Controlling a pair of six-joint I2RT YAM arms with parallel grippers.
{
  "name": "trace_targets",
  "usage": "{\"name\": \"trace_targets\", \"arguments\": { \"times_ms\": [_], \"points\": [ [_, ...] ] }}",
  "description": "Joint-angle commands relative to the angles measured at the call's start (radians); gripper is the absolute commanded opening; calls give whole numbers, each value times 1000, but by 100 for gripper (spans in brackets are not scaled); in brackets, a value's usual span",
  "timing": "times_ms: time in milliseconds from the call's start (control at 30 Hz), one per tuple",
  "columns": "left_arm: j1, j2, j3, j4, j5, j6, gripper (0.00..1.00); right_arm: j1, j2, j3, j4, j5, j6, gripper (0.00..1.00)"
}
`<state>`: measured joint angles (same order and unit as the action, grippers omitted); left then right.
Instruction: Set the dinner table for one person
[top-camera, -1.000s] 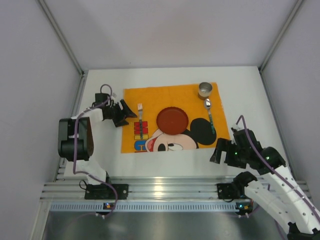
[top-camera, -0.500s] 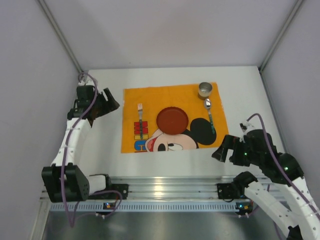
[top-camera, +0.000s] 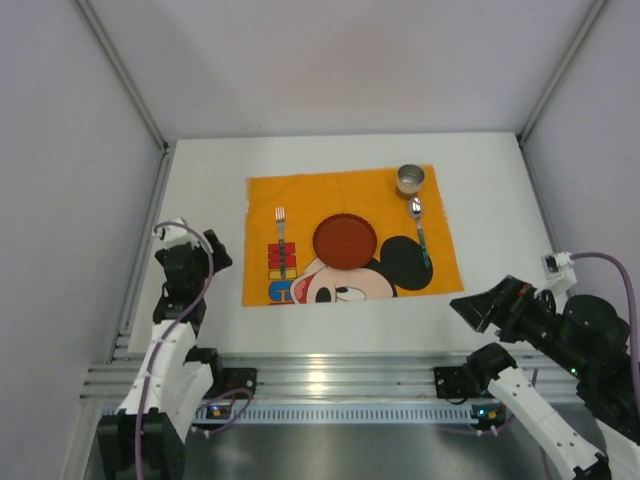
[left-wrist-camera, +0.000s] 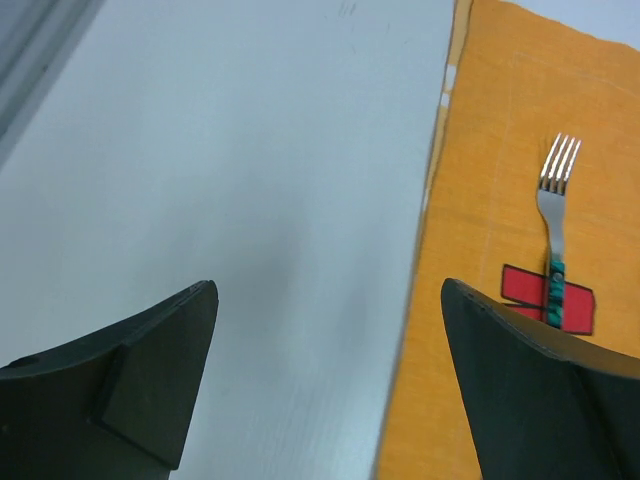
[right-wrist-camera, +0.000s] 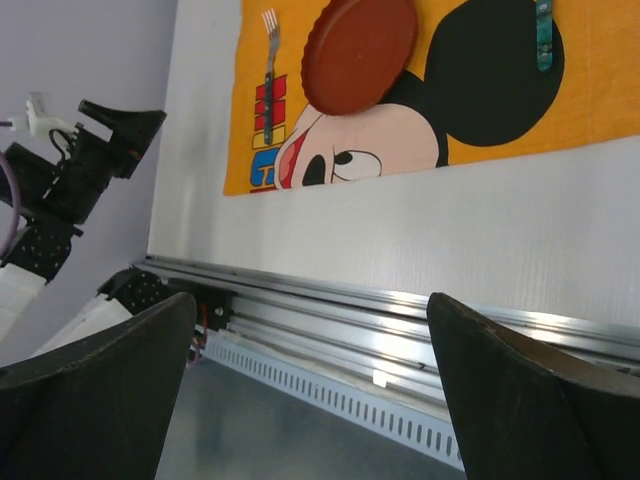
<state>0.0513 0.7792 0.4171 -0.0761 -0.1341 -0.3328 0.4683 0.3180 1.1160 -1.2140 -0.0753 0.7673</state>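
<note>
Since the earlier frame both arms have risen.

Overhead: the white tabletop fills the enclosure floor and carries the orange cloth. The left gripper and right gripper flank the cloth.

Left wrist: jaws released, empty, fork ahead.

Right wrist: jaws released, empty, red plate beyond.

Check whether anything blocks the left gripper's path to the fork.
Nothing visible does. Between the open left gripper and the fork lie only the bare white dinner table and the flat edge of the orange cloth that the fork lies on.
</note>
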Motion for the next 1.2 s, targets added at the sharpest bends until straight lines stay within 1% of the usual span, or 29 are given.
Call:
{"name": "trace_targets", "arguments": {
  "times_ms": [0, 33, 67, 100, 133, 167, 267, 300, 333, 367, 400, 467, 533, 567, 600, 733, 767, 833, 867, 900, 1033, 1133, 1167],
  "points": [
    [-1, -60, -154, 408, -50, 170, 99, -5, -81, -24, -4, 43, 7, 100],
    [-1, -79, -196, 474, -27, 219, 99, -5, -100, -28, 7, 46, -3, 100],
    [-1, -84, -268, 607, 16, 236, 99, -5, -118, -33, 31, 64, -23, 100],
    [-1, -81, -280, 636, 24, 239, 99, -3, -152, -36, 42, 71, -29, 100],
    [1, -33, -284, 662, 21, 227, 99, -5, -164, -39, 51, 74, -37, 100],
    [-2, -2, -282, 715, 22, 222, 99, -5, -174, -39, 60, 116, -55, 100],
    [-1, 153, -282, 824, 57, 235, 99, -3, -191, -42, 74, 143, -72, 100],
    [-1, 193, -278, 887, 59, 235, 99, -5, -191, -44, 80, 144, -75, 100],
    [1, 281, -270, 913, 68, 236, 99, -5, -189, -47, 102, 144, -77, 100],
    [1, 323, -256, 944, 86, 241, 99, -3, -188, -51, 114, 140, -79, 100],
    [1, 363, -248, 1011, 117, 248, 99, -5, -181, -56, 129, 140, -80, 100],
    [2, 484, -232, 1079, 129, 242, 99, -5, -171, -65, 172, 147, -79, 100],
    [2, 555, -225, 1176, 128, 236, 99, -5, -160, -73, 221, 157, -82, 100],
    [4, 578, -215, 1196, 129, 226, 99, -5, -146, -79, 237, 170, -83, 100],
    [4, 630, -209, 1213, 172, 236, 98, -5, -140, -82, 254, 177, -83, 100],
    [13, 755, -192, 1280, 188, 229, 98, -5, -86, -102, 352, 183, -95, 100],
    [19, 781, -192, 1341, 200, 232, 98, -5, -57, -113, 370, 163, -109, 100],
    [19, 815, -172, 1349, 195, 235, 98, -5, -24, -122, 425, 138, -121, 100],
    [12, 807, -152, 1287, 188, 239, 98, -5, 10, -134, 445, 112, -135, 100],
    [9, 802, -146, 1268, 180, 238, 99, -7, 30, -142, 467, 100, -143, 100],
    [-1, 801, -138, 1254, 165, 247, 98, -5, 136, -173, 608, 22, -187, 100],
    [-4, 798, -136, 1251, 165, 248, 99, -5, 263, -130, 683, -64, -270, 100],
    [-4, 799, -136, 1253, 163, 248, 98, -2, 332, -111, 695, -104, -292, 100]
  ]
}}
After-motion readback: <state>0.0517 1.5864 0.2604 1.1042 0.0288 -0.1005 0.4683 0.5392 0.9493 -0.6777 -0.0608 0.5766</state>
